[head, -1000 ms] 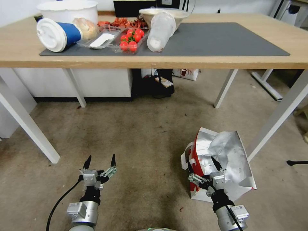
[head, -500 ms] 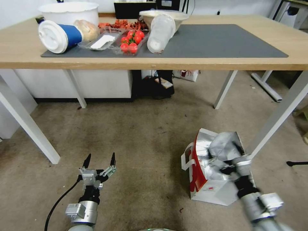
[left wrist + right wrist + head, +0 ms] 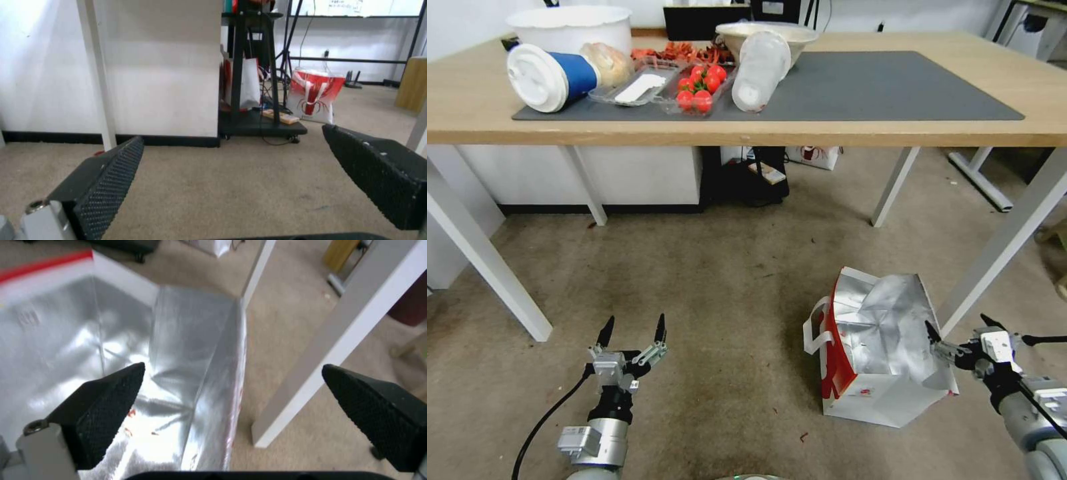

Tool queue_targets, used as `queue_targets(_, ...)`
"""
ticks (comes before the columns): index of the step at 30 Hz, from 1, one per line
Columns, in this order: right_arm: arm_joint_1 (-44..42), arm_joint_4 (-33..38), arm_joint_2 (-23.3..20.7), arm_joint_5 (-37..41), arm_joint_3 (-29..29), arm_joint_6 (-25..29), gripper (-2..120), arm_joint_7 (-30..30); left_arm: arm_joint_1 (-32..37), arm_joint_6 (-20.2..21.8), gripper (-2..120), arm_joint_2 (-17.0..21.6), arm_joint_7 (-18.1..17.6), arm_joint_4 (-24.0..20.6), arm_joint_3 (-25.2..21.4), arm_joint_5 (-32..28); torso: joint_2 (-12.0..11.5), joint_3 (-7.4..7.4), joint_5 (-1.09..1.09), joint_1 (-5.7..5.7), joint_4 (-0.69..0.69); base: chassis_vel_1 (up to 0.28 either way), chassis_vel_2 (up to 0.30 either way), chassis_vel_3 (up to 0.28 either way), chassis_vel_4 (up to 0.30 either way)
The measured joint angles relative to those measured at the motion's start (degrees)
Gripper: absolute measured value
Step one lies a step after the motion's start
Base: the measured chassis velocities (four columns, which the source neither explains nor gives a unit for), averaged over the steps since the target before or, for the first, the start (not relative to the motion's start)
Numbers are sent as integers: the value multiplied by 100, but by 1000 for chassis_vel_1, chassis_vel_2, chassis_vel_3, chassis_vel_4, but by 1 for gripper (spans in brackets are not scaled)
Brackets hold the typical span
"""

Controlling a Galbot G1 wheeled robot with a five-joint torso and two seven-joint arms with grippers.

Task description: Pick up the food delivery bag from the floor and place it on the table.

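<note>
The food delivery bag (image 3: 874, 347), red and white with a crumpled silver foil lining, stands on the brownish floor (image 3: 727, 293) beside a white table leg. Its foil flap (image 3: 186, 380) lies below my right gripper in the right wrist view. My right gripper (image 3: 960, 328) hovers open at the bag's right edge, one fingertip over the foil and the other past the rim. My left gripper (image 3: 632, 328) hangs open low over bare floor at the left, far from the bag. The light-wood table (image 3: 894, 130) with its dark grey mat (image 3: 894, 87) spans the top.
On the mat's left half lie a tipped blue cup (image 3: 550, 75), cherry tomatoes (image 3: 700, 81), a clear cup (image 3: 759, 67) and bowls. White table legs (image 3: 1007, 240) stand close to the bag. A small red-print bag (image 3: 316, 96) and a dark rack (image 3: 258, 83) sit under the table.
My right gripper has swung from over the bag's near left side across to its right edge. The left arm has stayed put.
</note>
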Motion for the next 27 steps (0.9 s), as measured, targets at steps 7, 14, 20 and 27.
queue_targets(7,108,-420,69,-369,-184,-14,100,-38,-20,6,100,9,-2,43,-24,-2,4,0,0,1,-1,0,0,0,0)
queue_targets(14,193,-511,138,-421,-361,-250,100,54,-89,36,100,19,-39,92,-41,-4,6,0,-1,1,-1,0,0,0,0)
queue_targets(20,210,-451,156,-429,-458,-554,100,326,-110,65,100,7,-59,106,-42,-4,7,0,-1,1,-1,0,0,0,0)
queue_targets(27,232,-435,176,-423,-535,-784,100,453,-131,148,100,8,-79,99,-34,-4,9,0,-1,1,-1,0,0,0,0)
